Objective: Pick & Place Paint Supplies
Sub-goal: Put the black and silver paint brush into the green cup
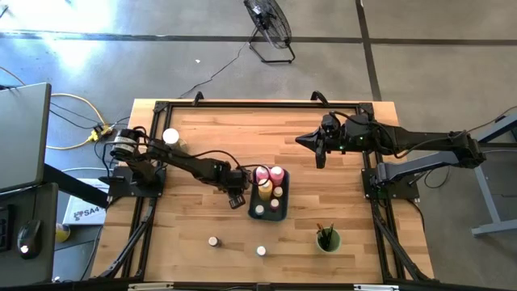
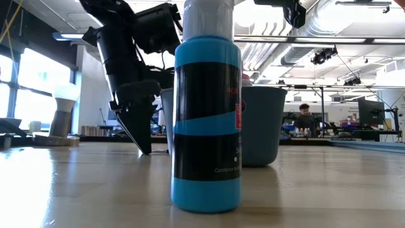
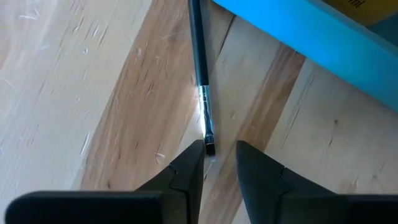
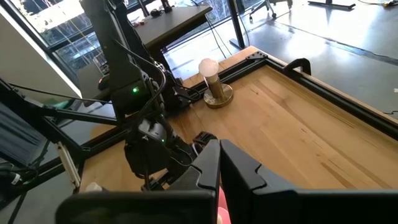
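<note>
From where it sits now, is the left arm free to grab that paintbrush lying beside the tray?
Probably yes. The left gripper is down at the table with its jaws open around the tip of the paintbrush. The tray runs close alongside, but nothing lies between jaws and brush.

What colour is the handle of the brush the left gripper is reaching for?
Dark, near black, ending in a silver ferrule: the paintbrush shows best in the left wrist view.
</note>
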